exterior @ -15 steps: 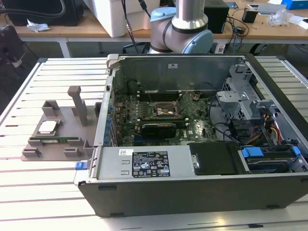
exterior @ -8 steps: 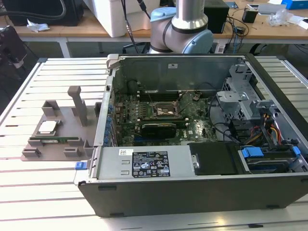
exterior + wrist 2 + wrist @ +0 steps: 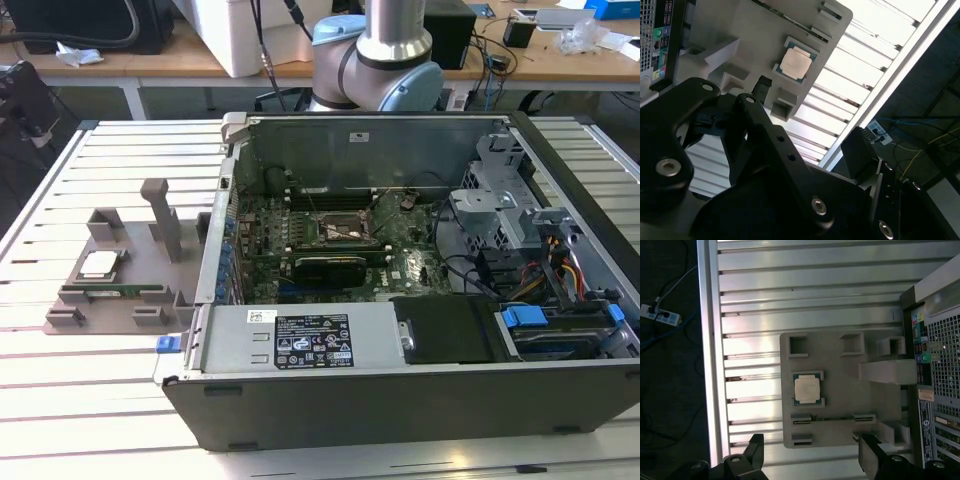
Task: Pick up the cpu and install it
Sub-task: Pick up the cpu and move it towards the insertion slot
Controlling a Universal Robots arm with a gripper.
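The cpu (image 3: 100, 264) lies flat, shiny top up, in a square pocket of a gray holder tray (image 3: 120, 310). The tray rests on the slatted metal table (image 3: 90, 400), just beside the open computer case (image 3: 400, 395) on the exterior view's left. Both wrist views look down on the cpu (image 3: 806, 389) (image 3: 795, 61) in its pocket, with a narrow green memory stick (image 3: 832, 417) slotted near it in the same tray. In the first wrist view the black jaws are spread wide with nothing between them, and they are clear of the cpu. The arm (image 3: 385, 55) rises behind the case, whose motherboard (image 3: 330, 255) lies exposed.
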